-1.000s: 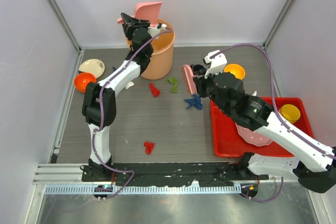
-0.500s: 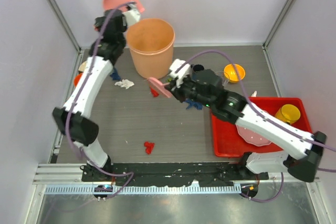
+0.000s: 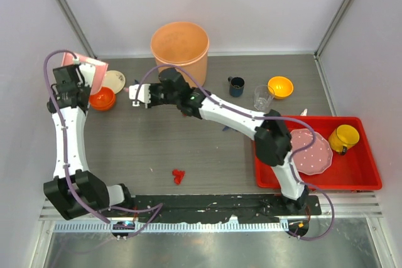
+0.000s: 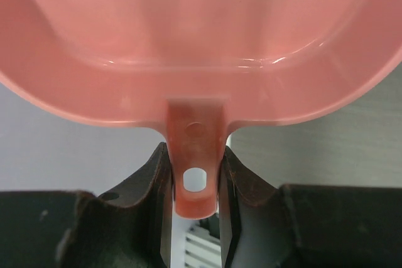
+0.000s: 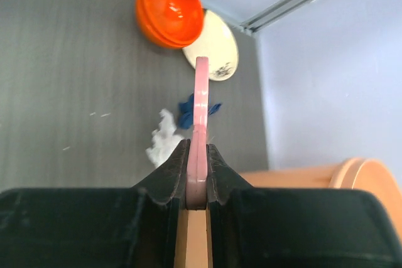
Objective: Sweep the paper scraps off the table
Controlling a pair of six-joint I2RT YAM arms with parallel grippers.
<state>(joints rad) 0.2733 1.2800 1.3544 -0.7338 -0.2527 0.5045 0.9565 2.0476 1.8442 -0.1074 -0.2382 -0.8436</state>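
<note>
- Top view: the table (image 3: 188, 149) has one red paper scrap (image 3: 178, 176) near its front edge, well apart from both of my grippers.
- A blue scrap (image 3: 227, 128) peeks out from under my right arm, just left of the red tray (image 3: 370, 183).
- My left gripper (image 3: 78, 83) is at the far-left edge, above the orange bowl (image 3: 102, 98) and beside a cream dish (image 3: 115, 81), with the pink dustpan (image 3: 90, 70) in it.
- My right gripper (image 3: 139, 95) reaches across to the left, in front of the orange bucket (image 3: 179, 45).
- Left wrist view: my fingers are clamped on both sides of the dustpan's handle tab. The pan fills the top of the frame, and I can't see inside it.
- Right wrist view: my jaws are closed tight on a pink brush (image 5: 201, 111), seen edge-on and pointing ahead.
- A white scrap (image 5: 163, 141) and a dark blue scrap (image 5: 187, 110) lie on the table, well below the brush.
- The bowl and the dish lie beyond them, by the wall.
</note>
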